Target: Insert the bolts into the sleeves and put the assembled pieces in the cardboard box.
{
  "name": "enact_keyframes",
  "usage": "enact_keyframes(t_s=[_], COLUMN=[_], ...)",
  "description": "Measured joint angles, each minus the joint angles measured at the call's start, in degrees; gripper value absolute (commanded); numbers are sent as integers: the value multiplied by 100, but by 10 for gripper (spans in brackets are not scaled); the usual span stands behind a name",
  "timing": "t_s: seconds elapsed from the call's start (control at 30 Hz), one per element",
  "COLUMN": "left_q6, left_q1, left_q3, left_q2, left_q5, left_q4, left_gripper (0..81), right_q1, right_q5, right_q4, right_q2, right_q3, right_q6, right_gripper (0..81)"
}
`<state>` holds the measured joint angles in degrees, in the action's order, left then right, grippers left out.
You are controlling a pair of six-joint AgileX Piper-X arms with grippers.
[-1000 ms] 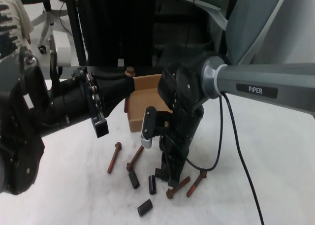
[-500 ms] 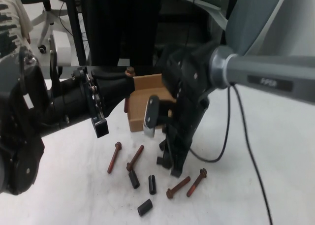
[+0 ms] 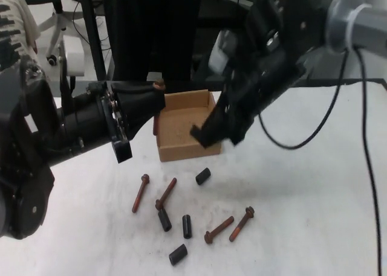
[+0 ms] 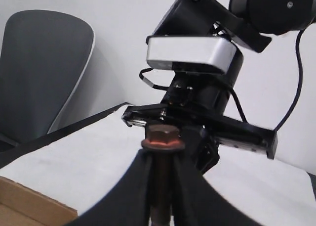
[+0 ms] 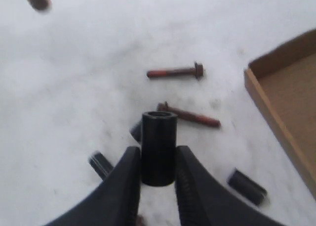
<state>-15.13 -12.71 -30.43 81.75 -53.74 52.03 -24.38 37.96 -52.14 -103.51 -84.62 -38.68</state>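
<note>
Right end effector (image 5: 158, 159) is closed on a black sleeve (image 5: 159, 147), pinching it by its lower half with the open bore standing clear of the fingers. In the last second it has climbed off the table (image 3: 314, 197), where it was down among the scattered parts, and now hangs in the air with the cardboard box (image 3: 181, 150) just beside it. Across from it the left end effector (image 4: 159, 161) is clamped on a bolt (image 4: 160, 137), whose hexagonal head shows above the fingers. Below and well apart from the right end effector, loose bolts (image 3: 140, 193) and loose sleeves (image 3: 203, 176) lie on the table. To my eye the pick is over and the two halves of a pair are both in the air. The mating is not yet done, and it will call for lining the sleeve's bore up with the bolt's shank.
</note>
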Motion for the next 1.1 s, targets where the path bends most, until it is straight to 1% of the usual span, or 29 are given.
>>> enact_keyframes(t_s=[0.03,0.07,0.1,0.17,0.23,0.3,0.4,0.47,0.53,0.63,0.73,0.77,0.8,0.83,0.87,0.9,1.0,1.1], left_q6=[-114,-240,-336,-655,-741,-921,-1018,-1038,-1038,-1057,-1057,-1057,-1057,-1057,-1057,-1057,-1057,-1057], left_q1=[0,0,0,0,0,0,0,0,0,0,0,0,0,0,0,0,0,0], left_q3=[0,0,0,0,0,0,-40,-73,-84,-84,-84,-84,-84,-84,-84,-84,-84,-84], left_q2=[0,0,0,0,0,0,0,0,0,0,0,0,0,0,0,0,0,0], left_q5=[0,0,0,0,23,42,42,42,42,42,42,42,42,42,42,42,42,42], left_q4=[112,208,310,544,603,679,697,710,710,710,710,710,710,710,710,710,710,710], left_gripper=[3,3,3,3,3,3,3,3,3,3,3,3,3,3,3,3,3,3], right_q1=[0,124,135,240,323,435,438,438,438,438,438,438,438,438,438,438,438,438], right_q5=[407,476,926,1060,1494,2331,2677,2891,3026,2871,2315,2080,2028,1790,1241,1183,576,324], right_q4=[89,114,262,332,413,484,572,951,1376,2299,3732,3732,4257,4813,5214,5332,6411,6866], right_q2=[7,64,70,109,121,133,154,154,154,154,154,154,154,154,154,154,154,172], right_q3=[0,0,0,0,0,121,318,560,688,839,995,995,1052,1125,1181,1195,1338,1435], right_q6=[119,141,315,366,450,491,526,606,881,1448,2332,2707,2707,3069,3740,3806,4453,4698], right_gripper=[8,8,8,8,8,8,8,8,8,8,8,8,8,8,8,8,8,8])
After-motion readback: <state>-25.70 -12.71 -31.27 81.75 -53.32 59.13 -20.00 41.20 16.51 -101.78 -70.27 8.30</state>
